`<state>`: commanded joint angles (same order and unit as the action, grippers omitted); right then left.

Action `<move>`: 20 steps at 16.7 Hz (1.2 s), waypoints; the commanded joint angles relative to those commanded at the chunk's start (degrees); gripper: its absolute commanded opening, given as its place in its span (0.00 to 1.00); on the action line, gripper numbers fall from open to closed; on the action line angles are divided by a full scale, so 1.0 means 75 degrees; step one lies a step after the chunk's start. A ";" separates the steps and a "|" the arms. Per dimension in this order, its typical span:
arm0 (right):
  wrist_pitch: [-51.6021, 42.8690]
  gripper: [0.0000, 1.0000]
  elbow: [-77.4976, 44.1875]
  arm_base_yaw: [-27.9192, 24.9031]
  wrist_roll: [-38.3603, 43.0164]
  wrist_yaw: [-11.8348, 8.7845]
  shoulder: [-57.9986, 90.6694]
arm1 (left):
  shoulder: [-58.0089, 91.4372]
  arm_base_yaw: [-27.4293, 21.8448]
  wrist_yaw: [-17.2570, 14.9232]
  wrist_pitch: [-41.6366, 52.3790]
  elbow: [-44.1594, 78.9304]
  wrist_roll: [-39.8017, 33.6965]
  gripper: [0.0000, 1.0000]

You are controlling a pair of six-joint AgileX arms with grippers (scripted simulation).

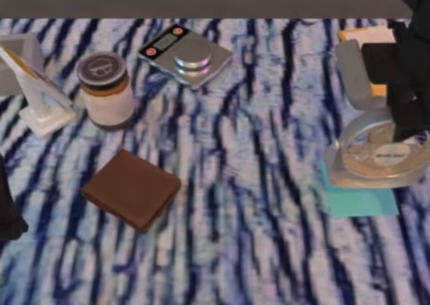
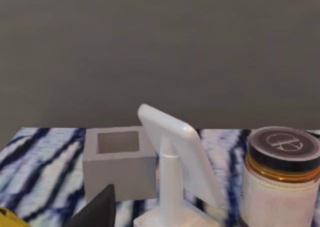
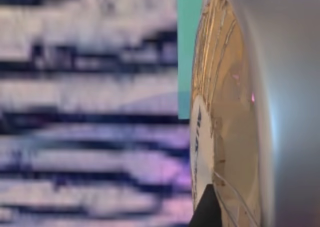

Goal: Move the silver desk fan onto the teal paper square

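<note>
The silver desk fan (image 1: pixel 377 156) is at the table's right side, its round wire-cage face up toward the camera and its flat base (image 1: pixel 353 70) behind it. It lies over the far part of the teal paper square (image 1: pixel 359 201), whose near edge shows below it. My right gripper (image 1: pixel 411 123) is shut on the fan's right side. In the right wrist view the cage face (image 3: pixel 225 127) fills only the right part of the frame, one dark fingertip (image 3: pixel 206 210) presses on it and a strip of teal paper (image 3: pixel 189 52) shows beside it. My left arm (image 1: pixel 9 214) is parked at the left edge, gripper open.
A silver scale with red buttons (image 1: pixel 187 53) sits at the back centre. A dark-lidded jar (image 1: pixel 104 90), a white stand (image 1: pixel 37 97) and a grey open box (image 2: pixel 119 162) crowd the back left. A brown flat box (image 1: pixel 131 189) lies left of centre. An orange booklet (image 1: pixel 366 35) lies behind the fan.
</note>
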<state>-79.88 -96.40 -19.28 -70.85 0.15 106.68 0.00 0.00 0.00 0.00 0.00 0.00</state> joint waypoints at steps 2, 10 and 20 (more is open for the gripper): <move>0.0333 0.00 0.0311 0.0021 -0.0008 0.0003 0.0010 | 0.0000 0.0000 0.0000 0.0000 0.0000 0.0000 1.00; 0.0902 0.08 0.0850 0.0055 -0.0032 -0.0005 0.0051 | 0.0000 0.0000 0.0000 0.0000 0.0000 0.0000 1.00; 0.0902 0.83 0.0850 0.0055 -0.0032 -0.0005 0.0051 | 0.0000 0.0000 0.0000 0.0000 0.0000 0.0000 1.00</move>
<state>-73.12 -90.02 -18.87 -71.09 0.11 107.06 0.00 0.00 0.00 0.00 0.00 0.00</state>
